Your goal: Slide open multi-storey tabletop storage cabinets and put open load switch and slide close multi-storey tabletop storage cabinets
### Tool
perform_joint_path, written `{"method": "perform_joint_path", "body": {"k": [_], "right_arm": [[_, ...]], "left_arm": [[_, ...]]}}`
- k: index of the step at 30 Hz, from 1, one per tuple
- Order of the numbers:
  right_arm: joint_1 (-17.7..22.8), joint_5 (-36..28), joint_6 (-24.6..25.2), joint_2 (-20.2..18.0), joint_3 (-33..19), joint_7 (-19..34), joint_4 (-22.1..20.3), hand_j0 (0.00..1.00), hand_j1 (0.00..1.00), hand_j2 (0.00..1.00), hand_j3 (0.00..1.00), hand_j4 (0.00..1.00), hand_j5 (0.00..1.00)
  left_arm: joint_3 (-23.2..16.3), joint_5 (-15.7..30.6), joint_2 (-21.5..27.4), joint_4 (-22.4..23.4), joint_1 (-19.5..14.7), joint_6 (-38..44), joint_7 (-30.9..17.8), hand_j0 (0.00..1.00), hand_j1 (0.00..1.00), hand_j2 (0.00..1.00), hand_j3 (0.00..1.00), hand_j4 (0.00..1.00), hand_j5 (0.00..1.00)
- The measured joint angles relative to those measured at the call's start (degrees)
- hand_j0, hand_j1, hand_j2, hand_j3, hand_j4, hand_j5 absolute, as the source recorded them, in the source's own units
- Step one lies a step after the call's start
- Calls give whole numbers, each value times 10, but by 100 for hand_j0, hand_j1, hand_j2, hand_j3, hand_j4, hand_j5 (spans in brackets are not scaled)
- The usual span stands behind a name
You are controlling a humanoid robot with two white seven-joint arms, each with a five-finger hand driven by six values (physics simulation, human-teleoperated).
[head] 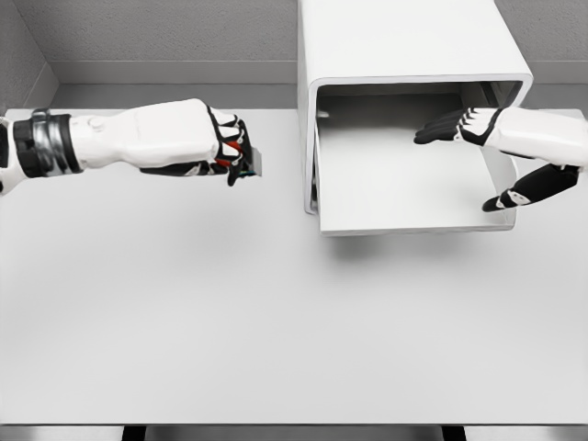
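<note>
switch held at left, drawer standing open at right

a grey textured wall is running across the back, and a broad white table (276, 322) is filling most of the head view. a white cabinet (404, 41) is sitting just right of the middle of the table, against the wall, and its drawer (395, 197) is standing pulled out toward the robot, its pale floor lying bare and its front lip casting a shadow on the tabletop.

the left hand (207, 142) is reaching in from the left edge, hovering above the table and well apart from the cabinet. its black fingers (230, 147) are curling tightly around the switch (250, 163), a small dark block with a red part showing between the fingers and a grey end sticking out toward the drawer. the switch is sitting in that grasp, left of the drawer and outside it, not touching the table.

the right hand (496, 152) is coming in from the right edge and hanging over the right side of the open drawer. its fingers (441, 129) are stretching out flat toward the left, the thumb is pointing down near the drawer's right wall, and it is holding nothing. whether the thumb is touching that wall is hard to tell
</note>
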Motion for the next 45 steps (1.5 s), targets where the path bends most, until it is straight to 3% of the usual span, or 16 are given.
{"method": "perform_joint_path", "body": {"k": [15, 29, 45], "right_arm": [[0, -12, 0, 24, 40, -52, 1, 100, 100, 100, 100, 100, 100], [-3, -12, 0, 7, 81, -57, 1, 100, 100, 100, 100, 100, 100], [-2, -11, 0, -7, 99, -57, 1, 100, 100, 100, 100, 100, 100]], "left_arm": [[0, 9, -23, -11, -33, 0, 1, 32, 32, 32, 32, 32, 32], [-1, 25, 3, -37, -69, 0, 2, 32, 32, 32, 32, 32, 32], [-1, 49, -21, -52, -83, 0, 2, 32, 32, 32, 32, 32, 32]]}}
